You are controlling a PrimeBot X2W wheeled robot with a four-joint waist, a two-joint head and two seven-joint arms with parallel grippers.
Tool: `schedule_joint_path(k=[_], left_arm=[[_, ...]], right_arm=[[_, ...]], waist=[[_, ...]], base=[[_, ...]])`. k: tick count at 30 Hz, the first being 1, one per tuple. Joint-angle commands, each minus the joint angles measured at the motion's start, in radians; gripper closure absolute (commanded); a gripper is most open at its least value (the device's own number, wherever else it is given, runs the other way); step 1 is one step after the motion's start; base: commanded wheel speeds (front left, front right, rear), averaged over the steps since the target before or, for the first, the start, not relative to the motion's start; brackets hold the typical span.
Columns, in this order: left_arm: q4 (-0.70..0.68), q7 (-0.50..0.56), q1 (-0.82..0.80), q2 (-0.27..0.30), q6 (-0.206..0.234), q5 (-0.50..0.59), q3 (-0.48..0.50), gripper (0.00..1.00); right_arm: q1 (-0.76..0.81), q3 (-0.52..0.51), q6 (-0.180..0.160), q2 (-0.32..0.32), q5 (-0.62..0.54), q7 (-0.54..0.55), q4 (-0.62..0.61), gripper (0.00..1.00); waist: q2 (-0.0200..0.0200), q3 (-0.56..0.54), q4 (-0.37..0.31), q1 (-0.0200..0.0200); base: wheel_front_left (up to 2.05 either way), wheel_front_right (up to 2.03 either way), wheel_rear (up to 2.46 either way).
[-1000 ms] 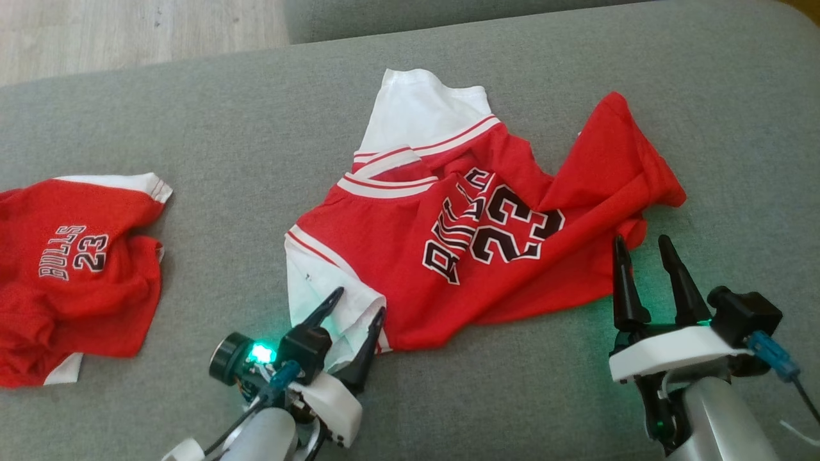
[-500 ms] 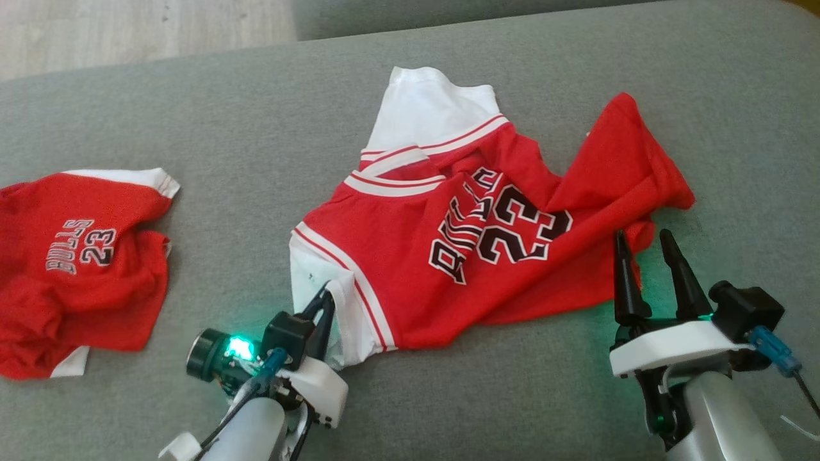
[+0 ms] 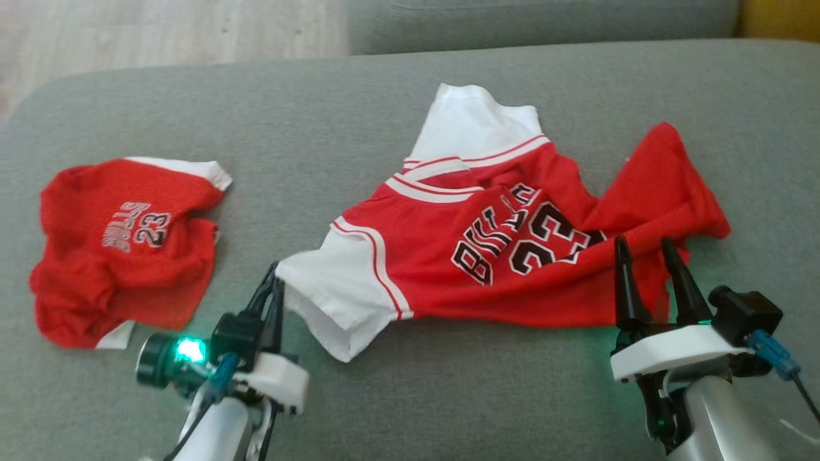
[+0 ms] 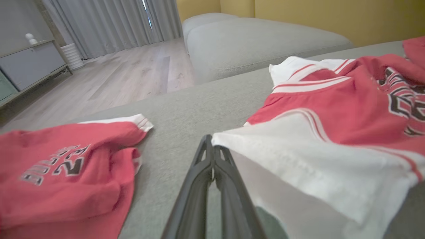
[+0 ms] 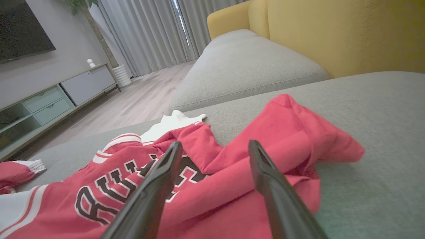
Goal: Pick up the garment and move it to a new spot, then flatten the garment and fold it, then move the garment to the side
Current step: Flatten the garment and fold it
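Soft, even daylight on the grey sofa (image 3: 410, 397), nothing harsh.
It filters through the curtains (image 5: 149, 36) beyond; shadows under the jersey (image 3: 435, 256) are faint. Green lamps (image 3: 189, 350) by each wrist tint the fabric nearby. The head view is slightly smeared; up close, the left gripper (image 4: 211, 146) and the white sleeve (image 4: 298, 156) go out of focus.

A bare strip of grey cushion (image 3: 282, 160) lies open between the small red garment (image 3: 122, 250) at the left and the large jersey (image 3: 512, 256), whose raised folds stand in the way before the 2 fingers of the right gripper (image 3: 642, 241).
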Motion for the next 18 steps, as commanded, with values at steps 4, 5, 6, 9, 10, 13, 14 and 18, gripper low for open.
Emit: schedule_joint_path(k=[4,5,6,9,10,13,14,18], left_arm=[[-0.032,0.017,0.024,0.046,0.013,-0.008,0.043,1.0],[-0.031,0.026,0.033,0.05,0.012,-0.007,0.038,1.0],[-0.03,0.034,0.041,0.054,0.008,-0.006,0.032,1.0],[-0.025,0.065,0.066,0.059,-0.013,-0.006,0.007,1.0],[-0.024,0.073,0.073,0.06,-0.019,-0.006,-0.001,1.0],[-0.029,0.086,0.094,0.066,-0.055,-0.004,-0.035,0.0],[-0.031,0.089,0.1,0.069,-0.057,-0.002,-0.04,0.0],[-0.054,0.08,0.128,0.08,-0.047,-0.014,-0.033,0.0]], right_arm=[[-0.005,0.024,-0.001,-0.003,-0.005,-0.011,-0.015,0.0],[-0.005,0.024,-0.001,-0.003,-0.006,-0.011,-0.013,0.0],[-0.005,0.024,-0.001,-0.003,-0.006,-0.011,-0.01,0.0],[-0.005,0.024,-0.001,-0.003,-0.007,-0.011,-0.001,0.0],[-0.004,0.025,-0.001,-0.003,-0.006,-0.011,0.001,0.0],[-0.003,0.027,-0.001,-0.003,-0.005,-0.011,0.009,0.0],[-0.001,0.028,-0.001,-0.003,-0.005,-0.011,0.012,0.0],[0.002,0.026,-0.001,-0.003,-0.006,-0.011,0.022,0.0]], waist=[[-0.0001,-0.021,0.038,0.0001],[-0.0001,-0.023,0.042,0.0001],[-0.0001,-0.025,0.045,0.0001],[-0.0001,-0.033,0.052,0.0001],[-0.0001,-0.035,0.053,0.0001],[-0.0001,-0.044,0.054,0.0001],[-0.0001,-0.047,0.054,0.0001],[-0.0001,-0.06,0.045,0.0001]], base=[[0.0,0.0,0.0],[0.0,0.0,0.0],[0.0,0.0,0.0],[0.0,0.0,0.0],[0.0,0.0,0.0],[0.0,0.0,0.0],[0.0,0.0,0.0],[0.0,0.0,0.0]])
